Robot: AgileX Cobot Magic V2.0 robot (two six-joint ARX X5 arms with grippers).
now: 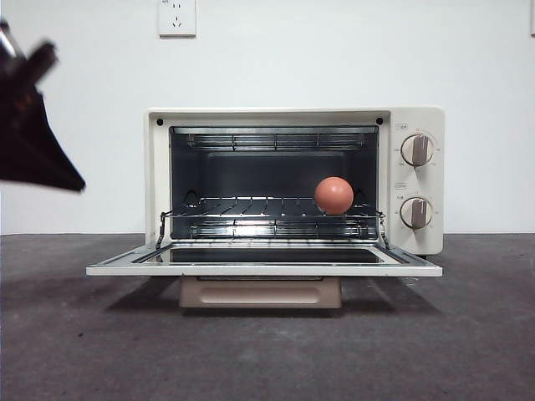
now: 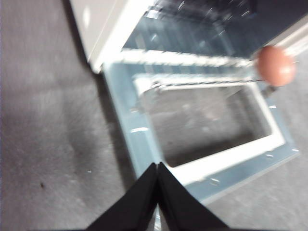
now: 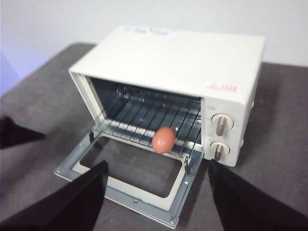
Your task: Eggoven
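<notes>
Toaster oven (image 1: pixel 294 180) standing on the table (image 1: pixel 75 334), backed by the wall (image 1: pixel 84 117). Door (image 1: pixel 264 261) dropped flat in front of the oven's cavity, handle (image 1: pixel 260 292) beneath the door's front edge. Wire rack (image 1: pixel 267 209) inside the cavity; egg (image 1: pixel 333 195) resting on the rack toward the knob side. Two knobs (image 1: pixel 416 149) stacked right of the cavity. Wall socket (image 1: pixel 176 17) above the oven.

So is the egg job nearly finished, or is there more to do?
Mostly done: the egg sits on the rack inside the oven. Neither the shut left gripper nor the open right gripper holds anything. The door lies open, so closing it probably remains.
</notes>
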